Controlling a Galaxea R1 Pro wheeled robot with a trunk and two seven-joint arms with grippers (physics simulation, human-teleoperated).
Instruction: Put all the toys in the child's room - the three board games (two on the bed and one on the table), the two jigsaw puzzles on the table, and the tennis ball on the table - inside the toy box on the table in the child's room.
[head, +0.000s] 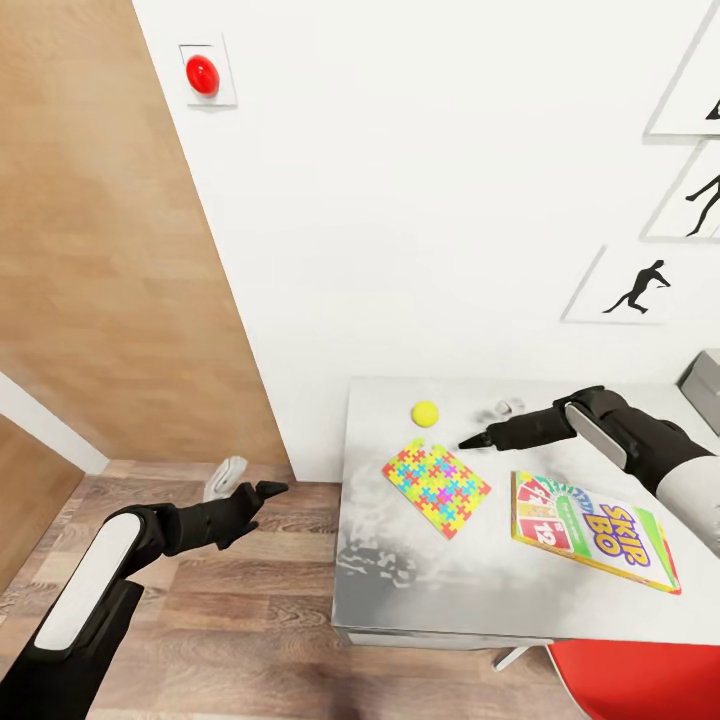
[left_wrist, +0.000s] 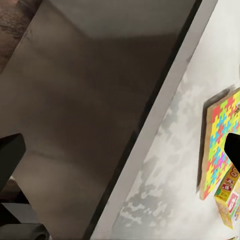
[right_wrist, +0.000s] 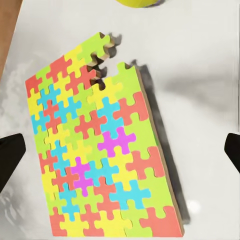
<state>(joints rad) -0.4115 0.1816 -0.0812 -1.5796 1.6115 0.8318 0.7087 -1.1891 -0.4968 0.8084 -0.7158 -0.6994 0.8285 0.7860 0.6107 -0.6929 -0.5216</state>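
Under right gripper (head: 462, 444): puzzle (right_wrist: 102, 150), between its spread fingers, untouched.
Ball (head: 426, 412): just beyond the puzzle.
Left gripper (head: 275, 488): beside table edge (left_wrist: 150, 125), state unclear.

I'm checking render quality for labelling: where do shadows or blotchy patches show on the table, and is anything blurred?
Head view: mottled white-grey blotches on the table near its front-left corner. Right wrist view: the jigsaw puzzle is sharp and casts a thin dark shadow along one edge. Left wrist view: soft, slightly blurred; patchy shading on the tabletop.
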